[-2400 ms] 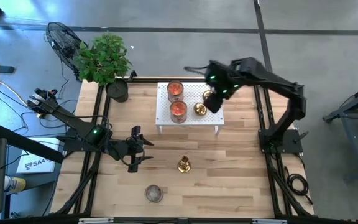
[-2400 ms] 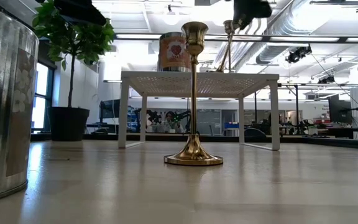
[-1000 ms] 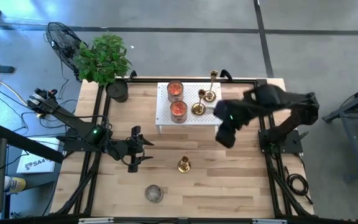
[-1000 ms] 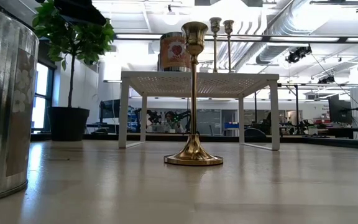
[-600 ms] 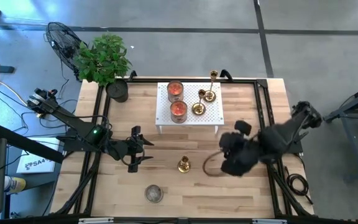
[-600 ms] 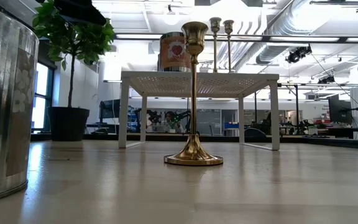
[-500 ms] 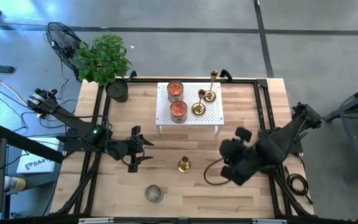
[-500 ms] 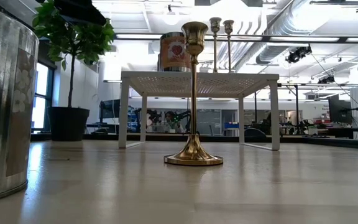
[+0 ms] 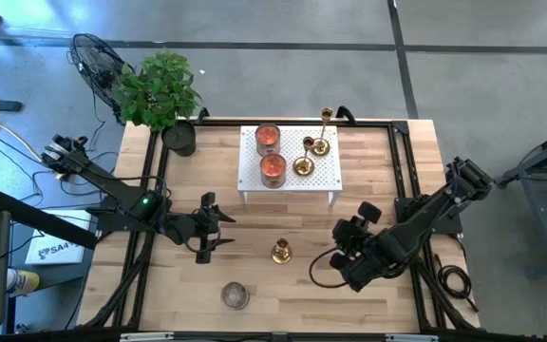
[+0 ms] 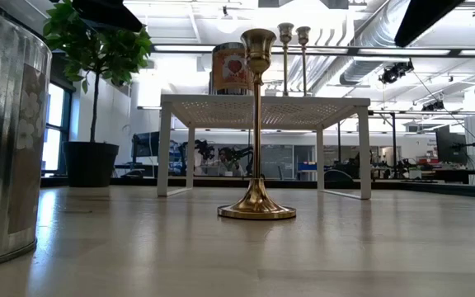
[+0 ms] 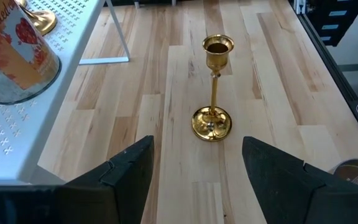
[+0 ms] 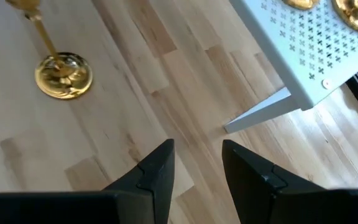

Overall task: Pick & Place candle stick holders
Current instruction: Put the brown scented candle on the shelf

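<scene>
High view: two holders (image 9: pixel 304 166) (image 9: pixel 322 145) already stand on the white rack (image 9: pixel 323 182). One holder (image 9: pixel 281 252) remains on the counter (image 9: pixel 254 285). My right pincer (image 9: pixel 348 249), open and empty, hangs near it; left pincer (image 9: pixel 207 228) waits open.

candlestick (image 11: pixel 213 93): glossy gold metal | table (image 9: pixel 368 294): pale matt wood | stand (image 9: pixel 326 176): white perforated metal

Both arms are built from dark, almost black segments with rounded, bulky joints. A small green light glows on the left arm near its shoulder. The left claw (image 9: pixel 207 228) has two black fingers (image 11: pixel 127 169) with flat, angular faces. The right claw (image 9: pixel 342 228) has the same matte black fingers (image 12: pixel 156 168), and black cables lie near the right arm's base
</scene>
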Tool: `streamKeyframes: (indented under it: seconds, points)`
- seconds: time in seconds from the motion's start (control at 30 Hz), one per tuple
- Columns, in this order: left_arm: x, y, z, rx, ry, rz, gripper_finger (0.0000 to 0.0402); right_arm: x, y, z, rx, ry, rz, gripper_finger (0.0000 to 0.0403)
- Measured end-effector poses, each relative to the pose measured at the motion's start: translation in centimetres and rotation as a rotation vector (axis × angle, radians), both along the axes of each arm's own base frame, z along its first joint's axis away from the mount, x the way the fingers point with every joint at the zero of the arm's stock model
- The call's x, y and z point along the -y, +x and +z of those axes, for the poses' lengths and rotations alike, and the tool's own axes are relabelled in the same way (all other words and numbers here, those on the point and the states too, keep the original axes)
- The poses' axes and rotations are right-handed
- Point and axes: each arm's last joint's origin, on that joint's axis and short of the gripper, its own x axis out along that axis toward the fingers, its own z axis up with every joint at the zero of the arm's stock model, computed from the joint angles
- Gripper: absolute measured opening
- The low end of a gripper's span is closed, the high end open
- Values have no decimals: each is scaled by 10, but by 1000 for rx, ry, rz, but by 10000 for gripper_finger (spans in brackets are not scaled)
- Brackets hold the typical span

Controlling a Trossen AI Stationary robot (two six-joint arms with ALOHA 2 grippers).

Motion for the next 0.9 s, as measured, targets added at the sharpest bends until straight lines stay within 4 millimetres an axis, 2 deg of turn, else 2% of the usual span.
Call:
streamKeyframes:
  seconds: [0.17,0.53,0.7,0.9]
  points:
    - [1,0,0,-8,-18,-21,239,0,0,-10,-4,8,0,129]
    - [2,-2,-2,-49,-54,-82,239,0,1,-9,26,-49,23,129]
    - [5,-4,-5,-105,-110,-178,239,1,2,-9,35,-61,25,129]
    - [5,-2,-2,-73,-165,-128,239,1,2,-9,46,-66,21,129]
